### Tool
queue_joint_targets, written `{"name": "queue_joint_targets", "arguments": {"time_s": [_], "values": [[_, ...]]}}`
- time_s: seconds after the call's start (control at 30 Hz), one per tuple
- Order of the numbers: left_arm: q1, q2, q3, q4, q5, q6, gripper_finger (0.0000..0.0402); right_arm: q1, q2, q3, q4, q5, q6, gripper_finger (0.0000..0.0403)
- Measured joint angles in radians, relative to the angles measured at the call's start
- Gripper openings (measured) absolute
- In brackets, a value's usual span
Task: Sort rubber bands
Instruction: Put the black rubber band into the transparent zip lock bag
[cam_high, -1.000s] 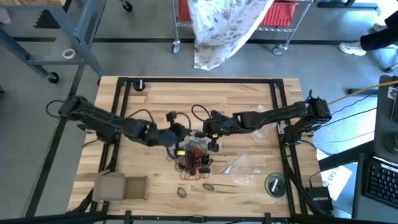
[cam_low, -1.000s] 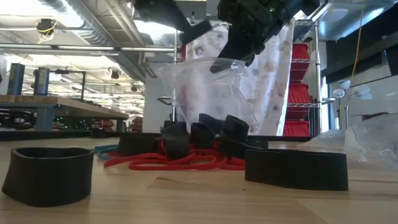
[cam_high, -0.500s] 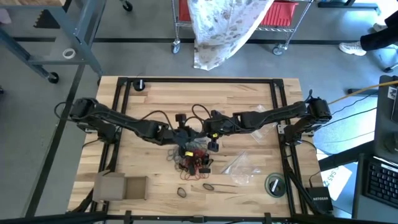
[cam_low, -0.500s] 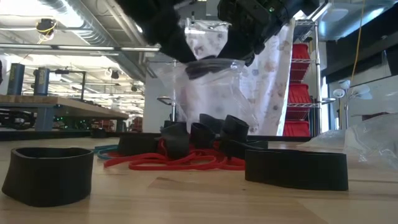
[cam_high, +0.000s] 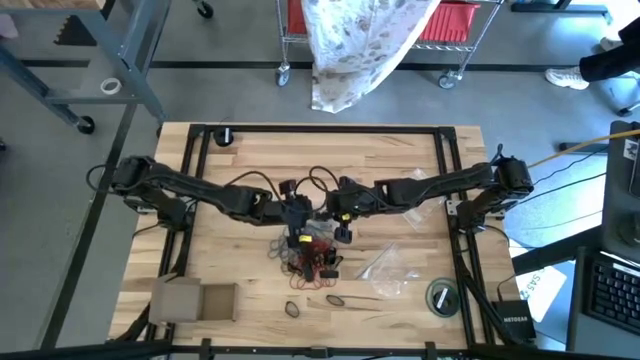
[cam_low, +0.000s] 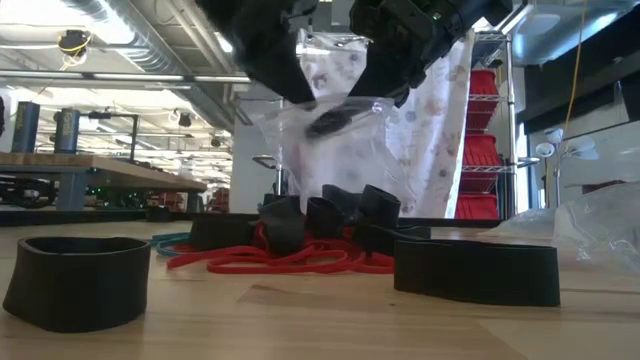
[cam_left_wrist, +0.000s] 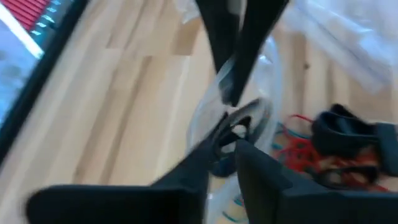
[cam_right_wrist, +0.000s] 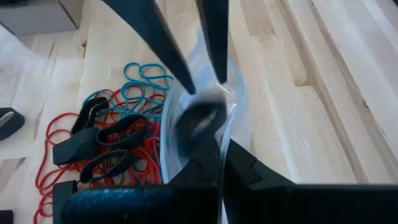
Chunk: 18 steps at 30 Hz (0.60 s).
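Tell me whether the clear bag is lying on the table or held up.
Held up: the clear bag hangs above the rubber bands, pinched by the right hand.

On the pale blond wooden table (cam_high: 400, 170), red rubber bands (cam_right_wrist: 50, 168) tangle with teal ones (cam_right_wrist: 140, 78) and broad black ones (cam_right_wrist: 121, 134). Above that pile hangs a clear bag (cam_low: 330, 150). Beyond the table, a white floral-print cloth (cam_high: 360, 40) drapes over red bins (cam_high: 455, 22).

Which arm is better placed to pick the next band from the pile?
Left. The left gripper hangs open over the clear bag, free to drop to the rubber bands beneath. The right gripper is shut on the bag's rim, holding it up.
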<state>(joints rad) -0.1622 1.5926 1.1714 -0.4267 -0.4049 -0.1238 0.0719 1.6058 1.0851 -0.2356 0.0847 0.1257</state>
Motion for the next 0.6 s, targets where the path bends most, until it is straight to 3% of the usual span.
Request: {"name": "queue_joint_targets", "arguments": {"time_s": [0.13, 0.27, 0.6], "values": [[-0.007, -0.001, 0.089, -0.156, 0.054, -0.036, 0.0137, 0.000, 0.000, 0.000, 0.000, 0.000, 0.000, 0.0001], [-0.045, -0.003, 0.138, -0.237, 0.171, -0.125, 0.0165, 0.000, 0.000, 0.000, -0.001, 0.000, 0.000, 0.0001], [-0.179, 0.062, -0.036, -0.022, 0.200, -0.214, 0.0148, 0.000, 0.000, 0.000, -0.001, 0.001, 0.000, 0.0001]]}}
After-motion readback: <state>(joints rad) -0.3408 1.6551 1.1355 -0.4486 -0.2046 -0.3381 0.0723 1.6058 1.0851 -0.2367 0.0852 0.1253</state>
